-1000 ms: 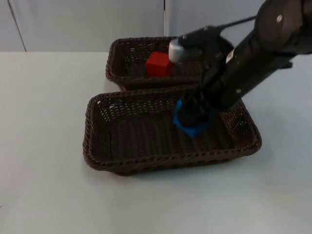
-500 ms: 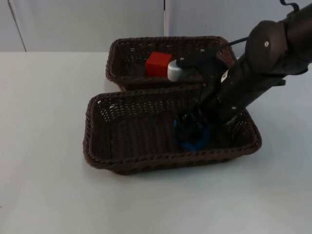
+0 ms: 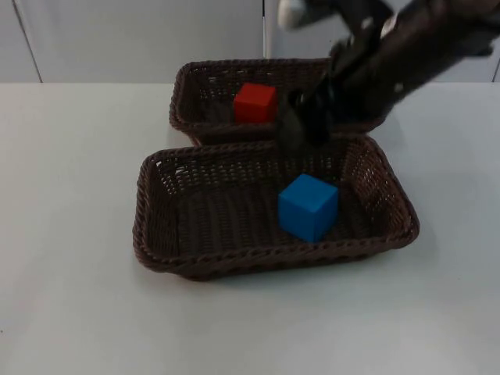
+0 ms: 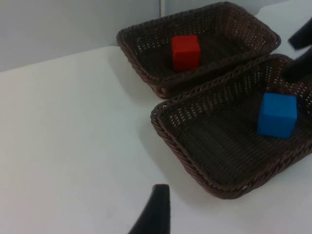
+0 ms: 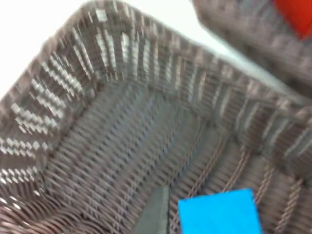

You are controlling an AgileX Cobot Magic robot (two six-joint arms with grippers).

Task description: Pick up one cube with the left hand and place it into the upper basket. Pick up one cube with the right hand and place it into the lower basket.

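A blue cube [image 3: 308, 206] [image 4: 277, 115] [image 5: 219, 213] rests on the floor of the lower wicker basket [image 3: 234, 262] [image 4: 195, 165], toward its right side. In the upper basket [image 3: 181, 101] [image 4: 141, 73] sits a red cube [image 3: 255, 103] [image 4: 185, 51]. My right gripper [image 3: 295, 129] hangs open above the lower basket's far rim, clear of the blue cube and holding nothing. My left gripper [image 4: 157, 209] waits over the bare table, left of both baskets.
The two brown baskets stand close together in the middle of the white table [image 3: 70, 195], the upper one against the grey partition wall [image 3: 141, 39]. Bare table lies to the left, right and in front of them.
The right gripper lowered the blue cube to the lower basket's floor, let it go, then rose up and back. The cube now stands free.
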